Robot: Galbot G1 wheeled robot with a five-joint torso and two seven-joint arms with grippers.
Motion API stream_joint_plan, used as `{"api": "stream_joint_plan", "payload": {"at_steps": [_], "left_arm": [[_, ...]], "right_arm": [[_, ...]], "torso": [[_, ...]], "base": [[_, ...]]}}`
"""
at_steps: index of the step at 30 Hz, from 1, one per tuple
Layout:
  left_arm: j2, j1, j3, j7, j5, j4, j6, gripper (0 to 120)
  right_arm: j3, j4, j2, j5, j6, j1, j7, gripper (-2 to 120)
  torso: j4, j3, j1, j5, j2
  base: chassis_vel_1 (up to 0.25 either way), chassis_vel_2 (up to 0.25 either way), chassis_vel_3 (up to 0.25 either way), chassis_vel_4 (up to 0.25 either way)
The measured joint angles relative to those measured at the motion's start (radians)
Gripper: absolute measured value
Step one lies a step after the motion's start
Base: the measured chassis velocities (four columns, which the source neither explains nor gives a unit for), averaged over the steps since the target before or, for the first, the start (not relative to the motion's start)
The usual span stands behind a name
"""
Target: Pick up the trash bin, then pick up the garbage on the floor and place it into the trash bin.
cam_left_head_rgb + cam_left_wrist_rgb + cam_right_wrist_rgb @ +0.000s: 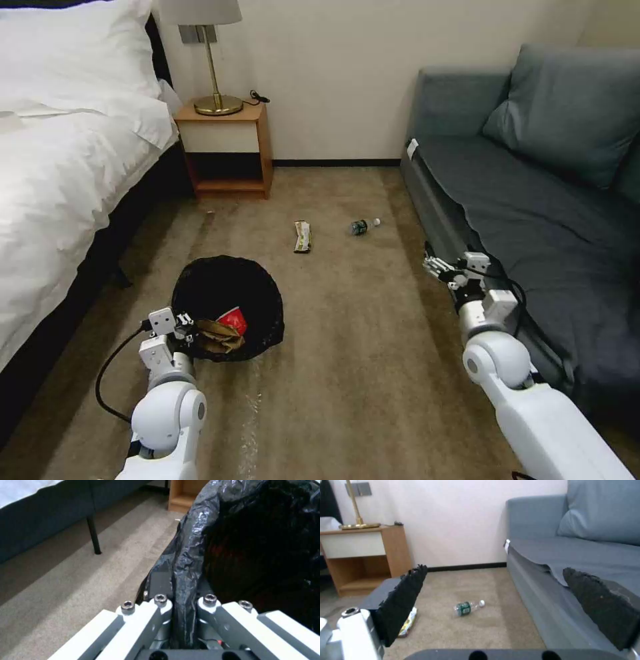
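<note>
The left claw (183, 620) pinched the black bag (190, 555) on the rim of the trash bin (260, 542). The carpet floor (83, 580) lay beside it. A thin dark bed leg (93, 535) stood on the floor.

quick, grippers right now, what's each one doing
Left gripper: shut on the trash bin, clamping its black-bagged rim.
Right gripper: open, holding nothing, above the carpet beside the sofa.

Carpeted bedroom (347, 373), bed (60, 167), seemingly grey sofa (533, 200)
</note>
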Motion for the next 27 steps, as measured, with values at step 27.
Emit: {"api": "stream_joint_plan", "payload": {"at_steps": [27], "left_arm": [[0.064,-0.003,-0.023,0.191,0.012,-0.027,0.046,3]], "right_arm": [[0.078,-0.019,0.136,-0.110,0.054,-0.083,-0.065,100]], "torso": [[0.0001,0.000,0.000,0.0000,0.000]], "base": [[0.000,0.000,0.000,0.000]]}}
